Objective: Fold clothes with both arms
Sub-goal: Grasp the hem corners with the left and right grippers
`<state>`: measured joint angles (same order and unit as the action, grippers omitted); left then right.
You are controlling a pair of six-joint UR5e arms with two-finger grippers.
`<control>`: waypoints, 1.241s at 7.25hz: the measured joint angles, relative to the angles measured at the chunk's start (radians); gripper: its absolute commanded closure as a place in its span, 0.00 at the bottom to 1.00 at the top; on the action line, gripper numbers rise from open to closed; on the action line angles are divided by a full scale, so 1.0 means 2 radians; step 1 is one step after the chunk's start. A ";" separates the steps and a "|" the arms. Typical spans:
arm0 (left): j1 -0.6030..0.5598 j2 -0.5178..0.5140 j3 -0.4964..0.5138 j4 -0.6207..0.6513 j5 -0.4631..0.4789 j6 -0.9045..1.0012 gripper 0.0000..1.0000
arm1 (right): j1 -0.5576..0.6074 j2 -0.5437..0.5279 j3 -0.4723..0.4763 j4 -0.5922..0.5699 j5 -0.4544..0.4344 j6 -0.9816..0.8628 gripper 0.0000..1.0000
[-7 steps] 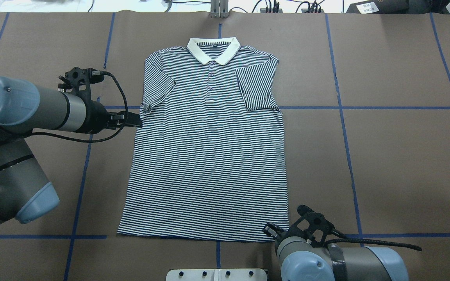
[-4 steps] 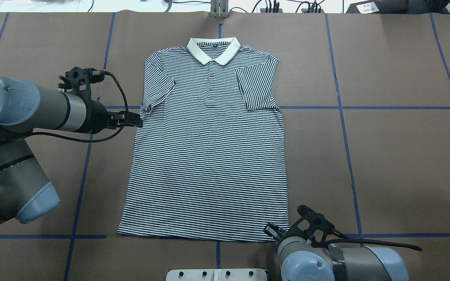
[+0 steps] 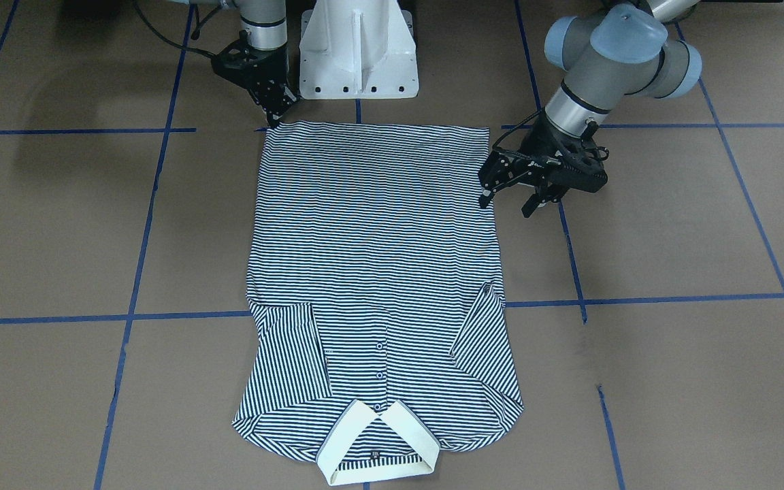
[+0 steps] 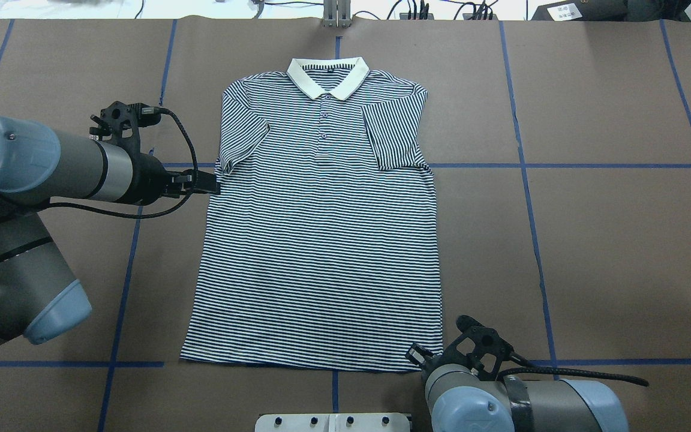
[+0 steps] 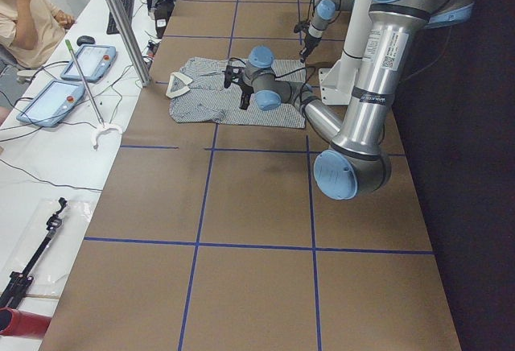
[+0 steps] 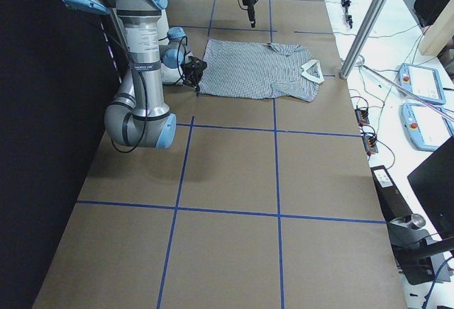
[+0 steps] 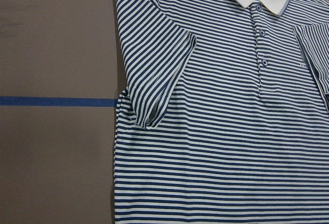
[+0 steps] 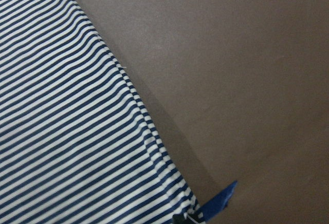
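The striped polo shirt [image 4: 321, 240] lies flat and face up, its cream collar [image 4: 327, 75] far from me and both sleeves folded onto the chest. It also shows in the front view [image 3: 371, 272] and fills the left wrist view [image 7: 221, 131]. My left gripper [image 3: 506, 204] is open, well above the table beside the shirt's left side edge below the sleeve; in the overhead view my left gripper [image 4: 204, 183] points at that edge. My right gripper [image 3: 273, 121] points down at the near right hem corner [image 8: 187, 213]. It is shut.
Brown paper with blue tape lines [image 4: 561, 165] covers the table. The white pedestal base [image 3: 358, 47] stands just behind the shirt's hem. Tablets and cables [image 5: 64, 85] lie past the far edge, where a person [image 5: 28, 13] sits.
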<state>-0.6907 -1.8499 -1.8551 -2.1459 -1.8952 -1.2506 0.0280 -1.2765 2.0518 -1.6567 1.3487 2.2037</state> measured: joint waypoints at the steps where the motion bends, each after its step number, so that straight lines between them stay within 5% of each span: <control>1: 0.006 0.011 -0.015 0.003 0.011 -0.027 0.13 | 0.001 0.000 0.004 0.000 0.000 -0.001 1.00; 2: 0.027 0.036 -0.041 0.006 0.026 -0.055 0.27 | 0.002 -0.002 0.008 0.000 0.001 -0.004 1.00; 3: 0.060 0.057 -0.060 0.013 0.046 -0.087 0.30 | 0.003 -0.003 0.011 0.000 0.001 -0.005 1.00; 6: 0.154 0.075 -0.077 0.082 0.093 -0.172 0.30 | 0.007 -0.004 0.016 0.000 0.003 -0.008 1.00; 9: 0.187 0.087 -0.081 0.116 0.098 -0.179 0.30 | 0.007 -0.004 0.016 0.000 0.003 -0.008 1.00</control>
<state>-0.3167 -1.6759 -2.0174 -1.9148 -1.6989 -1.6089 0.0421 -1.2852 2.0848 -1.6567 1.3545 2.1875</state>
